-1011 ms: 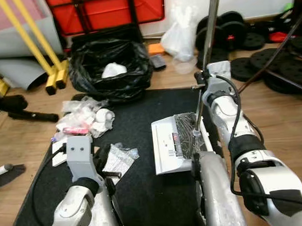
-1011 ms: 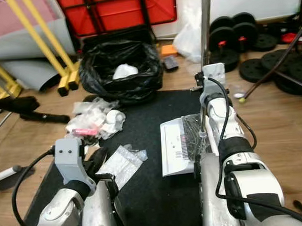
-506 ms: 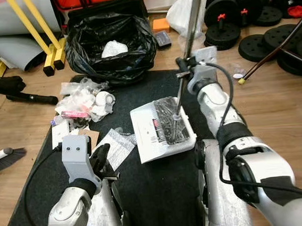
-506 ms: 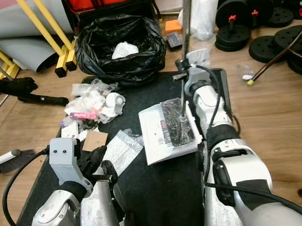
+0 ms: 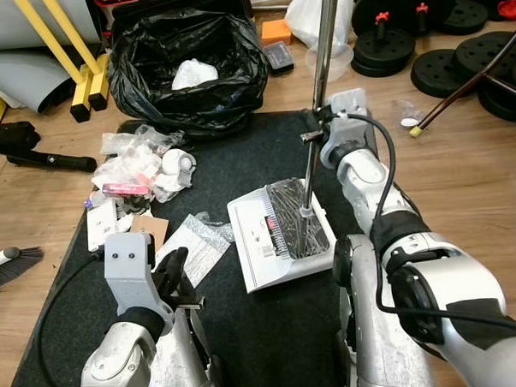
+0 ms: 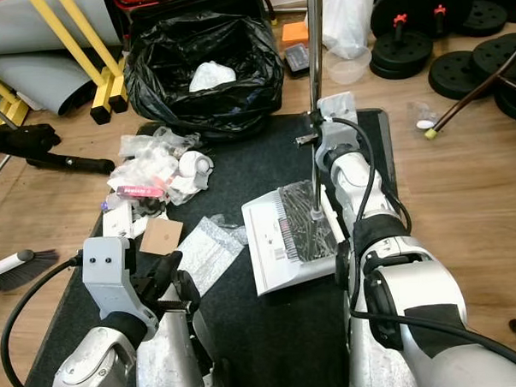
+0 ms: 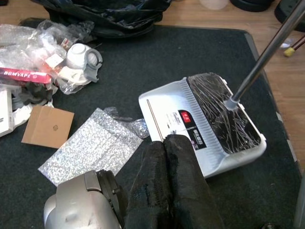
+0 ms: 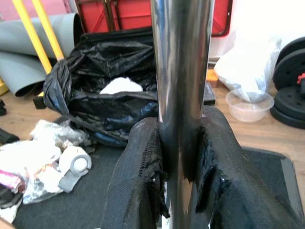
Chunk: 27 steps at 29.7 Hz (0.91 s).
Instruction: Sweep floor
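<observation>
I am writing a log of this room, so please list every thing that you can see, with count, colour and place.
dustpan: one, white, on the mat, middle
metal pole: one, silver, rises from the dustpan
mat: one, black, on the wood floor
rubbish bag: one, black, open, beyond the mat
litter pile: one, clear and white wrappers, mat's left edge
bubble wrap: one, clear, left of the dustpan
cardboard piece: one, brown, on the mat
weight plates: several, black, far right
brush: one, dark bristles, left floor
right gripper: shut on the metal pole
left gripper: shut, above the mat
</observation>
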### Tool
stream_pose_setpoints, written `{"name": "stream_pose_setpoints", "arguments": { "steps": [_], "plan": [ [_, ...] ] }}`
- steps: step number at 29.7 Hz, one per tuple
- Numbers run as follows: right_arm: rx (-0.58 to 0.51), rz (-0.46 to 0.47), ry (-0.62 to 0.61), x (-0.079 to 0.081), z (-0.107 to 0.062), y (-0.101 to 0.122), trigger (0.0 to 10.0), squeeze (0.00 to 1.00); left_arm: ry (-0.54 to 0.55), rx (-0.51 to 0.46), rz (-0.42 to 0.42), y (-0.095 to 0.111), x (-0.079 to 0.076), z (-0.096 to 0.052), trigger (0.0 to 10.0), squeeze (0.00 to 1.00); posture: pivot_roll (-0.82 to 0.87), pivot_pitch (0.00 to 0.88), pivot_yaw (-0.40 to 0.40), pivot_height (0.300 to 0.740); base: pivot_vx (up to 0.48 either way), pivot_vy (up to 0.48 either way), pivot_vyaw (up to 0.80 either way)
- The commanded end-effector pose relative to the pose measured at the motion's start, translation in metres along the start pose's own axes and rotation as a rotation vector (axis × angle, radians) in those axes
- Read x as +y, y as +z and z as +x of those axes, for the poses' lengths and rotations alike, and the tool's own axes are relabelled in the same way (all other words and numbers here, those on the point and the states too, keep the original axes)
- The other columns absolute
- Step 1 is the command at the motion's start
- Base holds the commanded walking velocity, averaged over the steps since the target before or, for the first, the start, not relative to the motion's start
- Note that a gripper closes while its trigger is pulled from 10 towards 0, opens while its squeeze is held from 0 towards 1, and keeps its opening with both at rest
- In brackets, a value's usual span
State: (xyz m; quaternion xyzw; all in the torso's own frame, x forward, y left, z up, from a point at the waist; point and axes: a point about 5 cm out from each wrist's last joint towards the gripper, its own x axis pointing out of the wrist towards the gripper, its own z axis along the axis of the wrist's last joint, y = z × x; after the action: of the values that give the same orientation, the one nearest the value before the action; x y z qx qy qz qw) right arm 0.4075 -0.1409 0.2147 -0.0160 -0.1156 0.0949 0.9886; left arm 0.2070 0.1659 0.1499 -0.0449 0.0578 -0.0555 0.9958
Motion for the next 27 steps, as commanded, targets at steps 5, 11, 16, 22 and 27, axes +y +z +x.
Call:
{"name": "stream_pose_setpoints", "arguments": {
  "steps": [5, 11, 16, 22, 27],
  "plan": [
    [-0.070, 0.052, 0.044, 0.009, 0.001, 0.005, 10.0, 1.00, 0.026, 0.029, 0.007, -0.003, 0.005, -0.004, 10.0, 0.00, 0.12, 0.240, 0.087, 0.360, 0.000, 0.000, 0.00],
    [-0.057, 0.054, 0.041, 0.009, -0.001, 0.001, 10.0, 1.00, 0.026, 0.028, 0.005, -0.003, 0.005, -0.004, 10.0, 0.00, 0.12, 0.239, 0.087, 0.360, 0.000, 0.000, 0.00],
    [-0.023, 0.037, 0.028, 0.003, -0.009, -0.011, 10.0, 1.00, 0.027, 0.028, 0.004, -0.004, 0.005, -0.003, 10.0, 0.00, 0.11, 0.229, 0.085, 0.360, 0.000, 0.000, 0.00],
    [0.032, 0.028, 0.015, -0.004, -0.022, -0.029, 10.0, 1.00, 0.027, 0.029, 0.003, -0.006, 0.006, 0.000, 10.0, 0.00, 0.09, 0.206, 0.080, 0.360, 0.000, 0.000, 0.00],
    [0.053, 0.018, 0.015, -0.015, -0.046, -0.047, 10.0, 1.00, 0.031, 0.022, 0.003, -0.009, 0.006, 0.007, 10.0, 0.00, 0.05, 0.165, 0.060, 0.360, 0.000, 0.000, 0.00]
  ]
}}
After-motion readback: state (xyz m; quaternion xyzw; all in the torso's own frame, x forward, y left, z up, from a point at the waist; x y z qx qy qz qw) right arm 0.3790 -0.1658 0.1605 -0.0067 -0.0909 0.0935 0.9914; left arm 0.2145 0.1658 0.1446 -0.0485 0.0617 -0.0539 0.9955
